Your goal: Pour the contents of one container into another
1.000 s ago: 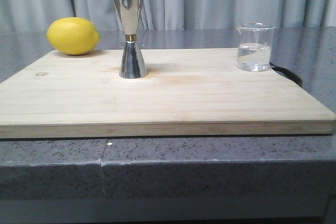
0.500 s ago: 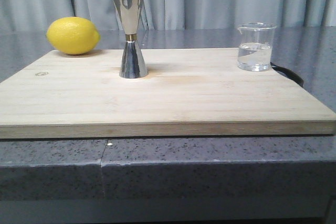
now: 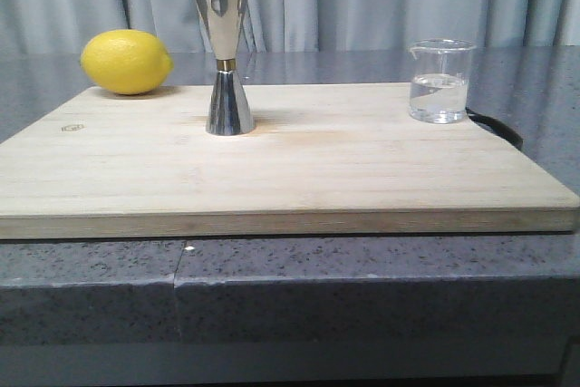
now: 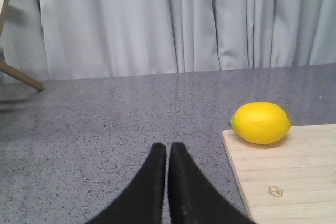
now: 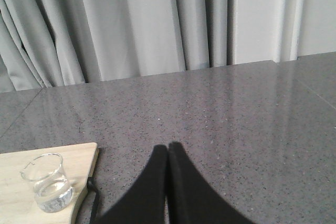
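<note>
Both sets of jaws are pressed together and holding nothing: my left gripper (image 4: pixel 167 150) hangs over bare grey countertop (image 4: pixel 105 124) beside the lemon (image 4: pixel 261 122), and my right gripper (image 5: pixel 168 150) sits over countertop off the board's right edge, apart from the glass beaker (image 5: pixel 47 183).

From the front, neither arm shows. The beaker (image 3: pixel 440 81) stands upright near the back right corner of the wooden cutting board (image 3: pixel 290 169), about half full of clear liquid. The steel jigger (image 3: pixel 225 54) stands upright toward the left, well apart from it, with the lemon (image 3: pixel 126 61) just beyond at the back left corner.

Nothing is grasped yet, so I judge the task is at its start. My worries: the beaker is smooth glass near the board's edge, so a closed or misaligned approach could knock it off or spill it. The jigger is tall on a narrow foot and its mouth is small; a brush from the beaker lip could topple it, and a fast tilt would overshoot.
</note>
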Robot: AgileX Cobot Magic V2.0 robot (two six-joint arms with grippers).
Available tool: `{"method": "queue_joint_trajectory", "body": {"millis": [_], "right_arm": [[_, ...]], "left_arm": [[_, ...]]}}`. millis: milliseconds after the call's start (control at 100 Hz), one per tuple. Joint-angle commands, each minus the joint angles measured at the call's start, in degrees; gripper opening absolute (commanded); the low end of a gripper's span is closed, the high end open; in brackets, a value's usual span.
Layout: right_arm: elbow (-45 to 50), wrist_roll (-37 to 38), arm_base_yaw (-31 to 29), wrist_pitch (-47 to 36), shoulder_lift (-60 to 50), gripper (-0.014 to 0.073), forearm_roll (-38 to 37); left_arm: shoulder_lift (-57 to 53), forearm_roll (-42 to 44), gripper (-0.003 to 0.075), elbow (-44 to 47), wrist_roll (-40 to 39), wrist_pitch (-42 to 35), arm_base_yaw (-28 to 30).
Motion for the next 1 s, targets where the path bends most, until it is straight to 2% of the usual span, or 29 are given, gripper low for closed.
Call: {"method": "queue_joint_trajectory", "body": {"millis": [0,610,680,710,760,840,880,930,990], "right_arm": [[-2.28,-0.61,0.05,-5.11,2.12,-0.0075,-1.16],[-2.28,-0.61,0.05,-4.70,2.38,-0.0074,-1.16],[-2.28,-0.61,0.05,-4.46,2.38,-0.0029,-1.16],[-2.28,-0.61,0.05,-4.46,2.38,0.0013,-1.16],[-2.28,-0.61,0.05,-4.46,2.38,0.0120,-1.47],[-2.28,-0.61,0.05,-4.46,2.38,0.0330,-2.04],[-2.28,-0.61,0.05,-4.20,2.38,0.0403,-2.04],[-2.28,-0.61,0.05,-4.18,2.38,0.0475,-2.04],[-2.28,-0.61,0.05,-4.18,2.38,0.0516,-2.04]], "left_arm": [[2.66,0.13,-0.0019,-2.32,-0.73,-3.88,-0.22],[3.60,0.13,-0.0019,-2.32,-0.73,-4.08,-0.22],[3.60,0.25,0.0000,-2.32,-0.73,-4.08,-0.11],[3.60,0.57,0.0032,-2.32,-0.73,-4.08,-0.01],[3.60,1.10,0.0132,-2.32,-0.73,-4.18,0.28],[3.60,1.27,0.0360,-2.32,-0.73,-4.26,0.40],[3.60,1.15,0.0459,-2.32,-0.73,-4.26,0.40],[3.60,1.15,0.0540,-2.32,-0.73,-4.26,0.40],[3.60,1.15,0.0578,-2.32,-0.73,-4.26,0.40]]}}
